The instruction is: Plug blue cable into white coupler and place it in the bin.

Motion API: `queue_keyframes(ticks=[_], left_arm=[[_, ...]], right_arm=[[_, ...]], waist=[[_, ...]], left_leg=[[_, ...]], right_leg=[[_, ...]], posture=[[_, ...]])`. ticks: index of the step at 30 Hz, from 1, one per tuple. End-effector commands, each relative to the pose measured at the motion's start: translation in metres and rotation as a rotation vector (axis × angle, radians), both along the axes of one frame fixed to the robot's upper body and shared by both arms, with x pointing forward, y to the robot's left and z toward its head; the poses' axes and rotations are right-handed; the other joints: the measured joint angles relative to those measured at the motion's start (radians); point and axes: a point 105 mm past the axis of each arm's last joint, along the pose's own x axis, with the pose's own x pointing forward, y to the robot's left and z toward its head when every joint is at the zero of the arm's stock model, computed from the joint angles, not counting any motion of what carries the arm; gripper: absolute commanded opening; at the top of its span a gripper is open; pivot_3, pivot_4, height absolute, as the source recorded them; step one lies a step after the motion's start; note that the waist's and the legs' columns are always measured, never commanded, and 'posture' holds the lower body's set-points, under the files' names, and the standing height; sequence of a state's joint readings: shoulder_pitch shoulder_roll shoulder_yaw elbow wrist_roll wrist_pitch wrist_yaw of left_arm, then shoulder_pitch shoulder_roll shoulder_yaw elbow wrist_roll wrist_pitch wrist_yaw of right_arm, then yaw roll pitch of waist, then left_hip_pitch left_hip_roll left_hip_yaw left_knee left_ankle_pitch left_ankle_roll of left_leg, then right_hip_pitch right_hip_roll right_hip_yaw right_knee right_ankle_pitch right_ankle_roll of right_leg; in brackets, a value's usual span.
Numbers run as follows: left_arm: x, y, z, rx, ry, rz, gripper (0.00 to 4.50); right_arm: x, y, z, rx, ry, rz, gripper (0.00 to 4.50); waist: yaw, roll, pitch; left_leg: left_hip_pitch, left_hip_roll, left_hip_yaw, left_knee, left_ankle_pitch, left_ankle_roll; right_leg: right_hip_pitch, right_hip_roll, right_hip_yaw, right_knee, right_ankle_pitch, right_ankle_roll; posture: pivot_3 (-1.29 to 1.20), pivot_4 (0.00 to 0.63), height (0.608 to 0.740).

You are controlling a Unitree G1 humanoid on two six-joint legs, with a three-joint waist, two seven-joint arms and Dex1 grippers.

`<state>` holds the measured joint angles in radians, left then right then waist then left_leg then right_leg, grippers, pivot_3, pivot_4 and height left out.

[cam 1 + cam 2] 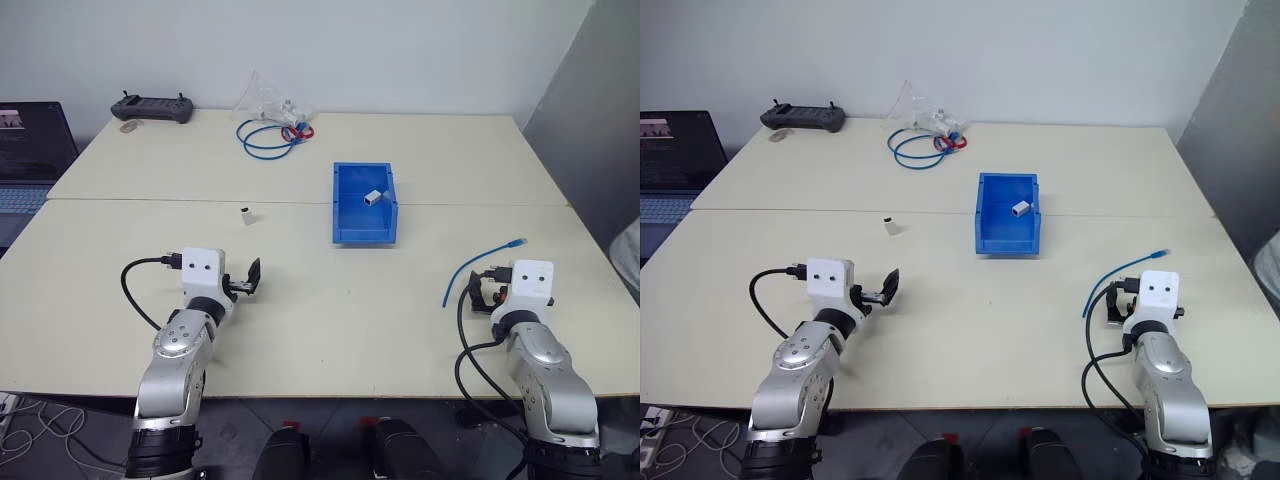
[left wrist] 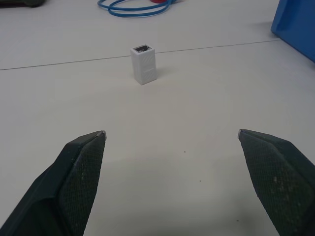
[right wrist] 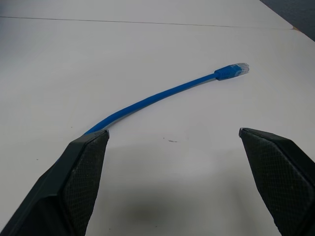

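Nothing done yet — blue cable [image 3: 162, 96] unplugged near desk's right edge, white coupler [image 2: 143, 64] standing apart mid-desk, bin [image 1: 365, 204] awaiting them; both grippers' fingers spread, empty

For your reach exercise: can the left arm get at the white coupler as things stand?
Probably yes: the white coupler stands upright on bare table ahead of the open left end effector, with nothing between them.

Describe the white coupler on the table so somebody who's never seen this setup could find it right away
Start at the blue bin in the middle of the table. Look to its left along the seam between the two tabletops: the white coupler stands upright just on the near side, alone, ahead of the left gripper. Unlike the similar greyish block, it sits outside the bin.
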<state>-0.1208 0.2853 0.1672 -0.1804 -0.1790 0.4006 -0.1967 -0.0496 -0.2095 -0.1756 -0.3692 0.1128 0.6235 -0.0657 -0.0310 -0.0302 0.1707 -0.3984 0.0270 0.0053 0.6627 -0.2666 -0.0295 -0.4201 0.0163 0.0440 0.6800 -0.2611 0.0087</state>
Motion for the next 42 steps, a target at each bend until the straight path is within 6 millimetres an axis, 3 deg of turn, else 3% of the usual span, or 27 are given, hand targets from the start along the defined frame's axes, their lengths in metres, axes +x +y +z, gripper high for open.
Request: queue_keyframes(ticks=[1, 20, 22, 28, 34, 37, 42], left_arm=[[-0.001, 0.003, 0.016, -0.024, -0.074, -0.001, 4.49], [0.003, 0.004, 0.015, 0.002, -0.071, 0.014, 4.49], [0.004, -0.005, 0.018, -0.027, -0.073, -0.056, 4.49], [0.013, -0.04, 0.053, 0.005, -0.105, -0.384, 4.49], [0.006, -0.117, 0.094, 0.037, -0.091, -0.993, 4.49], [0.002, -0.142, 0.101, 0.088, -0.06, -1.206, 4.49], [0.007, -0.158, 0.105, 0.14, -0.047, -1.332, 4.49]], right_arm=[[0.0, -0.002, 0.014, -0.006, -0.053, -0.007, 4.5], [0.002, -0.001, 0.017, -0.003, -0.059, -0.011, 4.5], [0.004, -0.003, 0.02, -0.007, -0.058, -0.022, 4.5], [0.016, -0.001, 0.033, 0.03, -0.05, -0.075, 4.5], [0.043, -0.016, 0.031, 0.1, 0.017, -0.234, 4.5], [0.06, -0.015, 0.031, 0.127, 0.034, -0.265, 4.5], [0.073, -0.021, 0.023, 0.121, 0.068, -0.336, 4.5]], waist=[[0.0, 0.0, 0.0], [0.0, 0.0, 0.0], [0.0, 0.0, 0.0], [0.0, 0.0, 0.0], [-0.001, 0.0, 0.0], [-0.001, 0.0, 0.0], [-0.007, 0.0, 0.001]], left_leg=[[0.0, 0.0, 0.0, 0.0, 0.0, 0.0], [0.0, 0.0, 0.0, 0.0, 0.0, 0.0], [0.0, 0.0, 0.0, 0.0, 0.0, 0.0], [0.0, 0.0, 0.0, 0.0, 0.0, 0.0], [0.0, -0.002, 0.0, 0.0, 0.0, 0.0], [-0.001, -0.003, 0.001, 0.0, 0.0, 0.0], [-0.002, -0.003, 0.001, -0.001, 0.0, 0.0]], right_leg=[[0.0, 0.0, 0.0, 0.0, 0.0, 0.0], [0.0, 0.0, 0.0, 0.0, 0.0, 0.0], [0.0, 0.0, 0.0, 0.0, 0.0, 0.0], [0.0, 0.0, -0.001, 0.001, 0.0, 0.0], [0.0, 0.002, 0.0, 0.0, 0.0, 0.0], [-0.001, 0.002, 0.0, 0.0, 0.0, 0.0], [-0.002, 0.002, 0.001, 0.0, 0.0, 0.0]], posture=[[0.0, 0.15, 0.74], [0.0, 0.15, 0.74], [0.0, 0.15, 0.74], [0.0, 0.15, 0.74], [0.0, 0.15, 0.74], [0.0, 0.15, 0.74], [0.0, 0.15, 0.74]])
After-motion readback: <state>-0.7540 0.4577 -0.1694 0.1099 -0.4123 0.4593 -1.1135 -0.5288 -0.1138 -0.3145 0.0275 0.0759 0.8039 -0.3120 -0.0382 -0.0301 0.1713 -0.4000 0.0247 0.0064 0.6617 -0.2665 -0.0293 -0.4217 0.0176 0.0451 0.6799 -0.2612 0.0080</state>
